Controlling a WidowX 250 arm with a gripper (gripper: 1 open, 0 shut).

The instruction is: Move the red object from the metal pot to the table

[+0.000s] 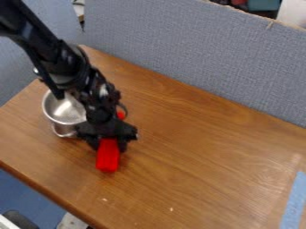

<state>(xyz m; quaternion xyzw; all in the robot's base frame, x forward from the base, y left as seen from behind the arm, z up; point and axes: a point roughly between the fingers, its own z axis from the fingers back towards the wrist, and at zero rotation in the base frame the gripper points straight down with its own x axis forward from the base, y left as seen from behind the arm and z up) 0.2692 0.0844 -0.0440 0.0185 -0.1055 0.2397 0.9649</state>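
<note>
The red object (107, 159) is a small bright block held just at the surface of the brown wooden table (203, 165), front-right of the metal pot (56, 112). My gripper (107, 143) comes down from the upper left on a black arm and is shut on the block's upper end. I cannot tell whether the block touches the wood. The shiny pot stands at the table's left, with its right side hidden behind the arm, and what shows of its inside looks empty.
A grey-blue partition wall (203, 54) runs along the back of the table. The table's front-left edge (36, 183) lies close to the block. Bare wood stretches to the right of the gripper.
</note>
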